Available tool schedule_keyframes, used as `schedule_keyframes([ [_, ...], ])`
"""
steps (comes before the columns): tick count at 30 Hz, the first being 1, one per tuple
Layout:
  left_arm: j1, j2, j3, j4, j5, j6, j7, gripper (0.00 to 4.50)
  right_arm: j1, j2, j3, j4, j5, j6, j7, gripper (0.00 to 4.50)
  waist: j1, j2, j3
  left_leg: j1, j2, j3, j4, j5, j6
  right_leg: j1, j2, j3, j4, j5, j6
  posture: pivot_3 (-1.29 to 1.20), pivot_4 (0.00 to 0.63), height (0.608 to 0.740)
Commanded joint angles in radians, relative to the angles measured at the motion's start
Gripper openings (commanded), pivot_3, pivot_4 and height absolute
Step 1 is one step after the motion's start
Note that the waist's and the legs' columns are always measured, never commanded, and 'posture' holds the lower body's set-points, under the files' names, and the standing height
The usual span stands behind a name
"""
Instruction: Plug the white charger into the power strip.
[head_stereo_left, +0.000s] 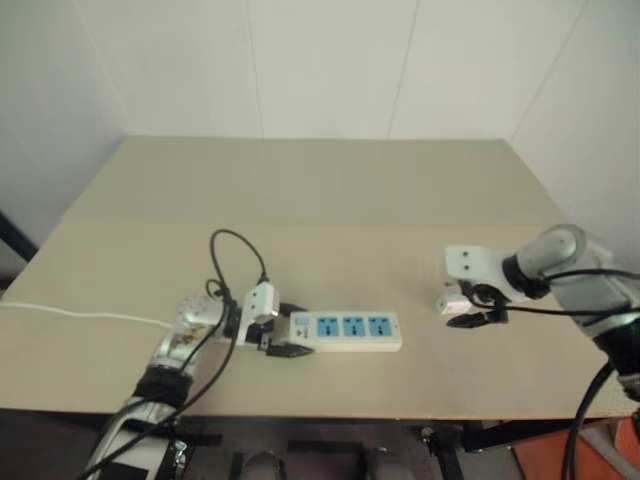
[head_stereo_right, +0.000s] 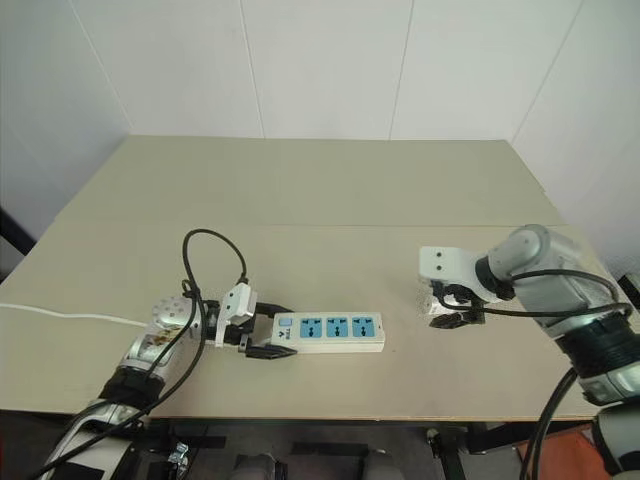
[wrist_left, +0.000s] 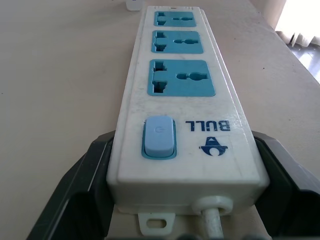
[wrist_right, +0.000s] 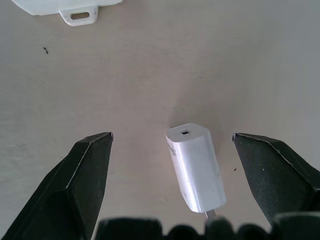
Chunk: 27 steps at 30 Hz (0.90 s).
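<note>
White charger (wrist_right: 195, 167) between spread right hand (wrist_right: 172, 150) fingers

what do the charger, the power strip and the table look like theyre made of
White charger: likely smooth plastic with a soft sheen on its rounded edges. Power strip: moulded white plastic, slightly scuffed, with matte blue socket panels and printed lettering. Table: pale beige, matte, possibly laminate or painted board; no grain shows.
</note>
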Motion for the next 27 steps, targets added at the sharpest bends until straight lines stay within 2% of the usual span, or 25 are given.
schedule_keyframes([
  [1, 0.009, 0.003, -0.008, -0.038, -0.025, 0.014, -0.001, 3.3, -0.04, 0.021, 0.008, 0.045, -0.045, -0.043, 0.013, 4.5, 0.0, 0.0, 0.0, 0.0, 0.0, 0.0, 0.0, 0.0, 0.0, 0.0, 0.0, 0.0, 0.0, 0.0, 0.0, 0.0, 0.15, 0.74],
  [16, 0.024, 0.018, -0.01, -0.072, -0.027, 0.027, 0.004, 3.3, -0.139, 0.141, 0.059, 0.336, -0.176, -0.221, 0.033, 4.5, -0.004, 0.0, 0.0, 0.0, 0.0, 0.0, 0.0, 0.0, 0.0, 0.0, 0.0, 0.0, 0.0, 0.0, 0.0, 0.0, 0.15, 0.74],
  [19, 0.038, 0.023, -0.007, -0.094, -0.031, 0.036, 0.011, 3.3, -0.156, 0.148, 0.068, 0.383, -0.197, -0.267, 0.053, 3.93, -0.007, 0.0, 0.0, 0.0, 0.0, 0.0, 0.0, 0.0, 0.0, 0.0, 0.0, 0.0, 0.0, 0.0, 0.0, 0.0, 0.15, 0.74],
  [27, 0.065, 0.034, -0.007, -0.131, -0.039, 0.053, 0.032, 3.3, -0.167, 0.158, 0.07, 0.441, -0.228, -0.335, 0.092, 1.2, -0.007, 0.001, 0.0, 0.001, 0.0, 0.0, 0.0, 0.0, 0.0, 0.001, 0.0, 0.0, 0.001, 0.0, 0.0, 0.0, 0.15, 0.74],
])
